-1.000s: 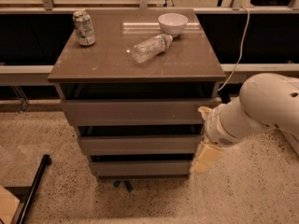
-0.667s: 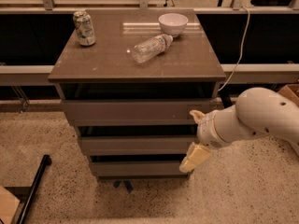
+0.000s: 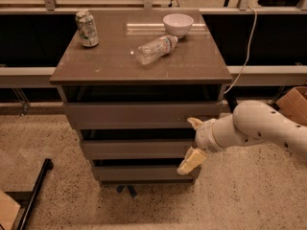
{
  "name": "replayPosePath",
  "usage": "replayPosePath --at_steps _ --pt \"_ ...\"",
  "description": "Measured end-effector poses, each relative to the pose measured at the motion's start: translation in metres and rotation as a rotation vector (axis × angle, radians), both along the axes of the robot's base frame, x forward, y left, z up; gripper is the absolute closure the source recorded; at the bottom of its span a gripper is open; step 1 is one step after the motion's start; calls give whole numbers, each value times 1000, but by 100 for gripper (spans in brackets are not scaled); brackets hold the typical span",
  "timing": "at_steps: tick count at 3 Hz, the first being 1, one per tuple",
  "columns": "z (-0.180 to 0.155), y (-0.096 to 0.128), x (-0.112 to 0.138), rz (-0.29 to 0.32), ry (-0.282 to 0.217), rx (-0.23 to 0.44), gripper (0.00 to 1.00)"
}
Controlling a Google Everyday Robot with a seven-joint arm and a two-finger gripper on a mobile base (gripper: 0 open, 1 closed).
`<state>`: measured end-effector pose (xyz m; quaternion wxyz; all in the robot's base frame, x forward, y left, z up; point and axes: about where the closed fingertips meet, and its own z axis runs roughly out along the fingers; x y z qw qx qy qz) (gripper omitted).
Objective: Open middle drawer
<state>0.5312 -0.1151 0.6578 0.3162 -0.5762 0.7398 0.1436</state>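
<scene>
soda can [image 3: 87, 28]: upright, tabletop [image 3: 110, 63] back-left corner
white bowl [image 3: 178, 24]: tabletop back right
plastic bottle [image 3: 154, 49]: lying mid-tabletop, near bowl

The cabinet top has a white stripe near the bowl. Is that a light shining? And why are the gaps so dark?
Camera view: yes, glare streaks the cabinet top beside the bowl; the gaps above each drawer front lie in shadow; the open pincer, pale and well lit, sits by the middle drawer at its right end.
</scene>
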Motion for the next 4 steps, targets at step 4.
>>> replayPosePath --at_steps 4 --pt "-109 14 30 -96 66 100 0"
